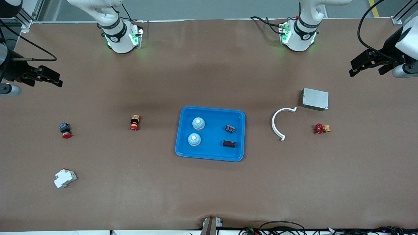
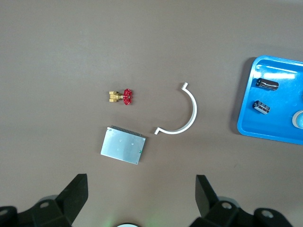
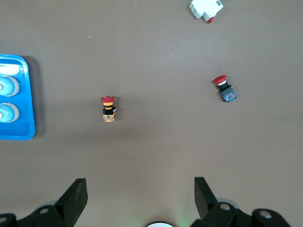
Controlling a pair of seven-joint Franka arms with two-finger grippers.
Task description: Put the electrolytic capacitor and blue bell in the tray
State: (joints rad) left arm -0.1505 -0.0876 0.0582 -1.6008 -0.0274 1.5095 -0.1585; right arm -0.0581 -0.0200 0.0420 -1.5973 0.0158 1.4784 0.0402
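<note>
The bright-blue tray lies at the table's middle. In it stand two blue bells and lie two dark electrolytic capacitors. My left gripper is open and empty, up in the air at the left arm's end of the table. Its wrist view shows the tray's edge with both capacitors. My right gripper is open and empty, up at the right arm's end. Its wrist view shows the tray's edge with both bells.
Toward the left arm's end lie a white curved clip, a grey metal box and a red-handled brass valve. Toward the right arm's end lie an orange-and-red push switch, a red mushroom button and a white breaker.
</note>
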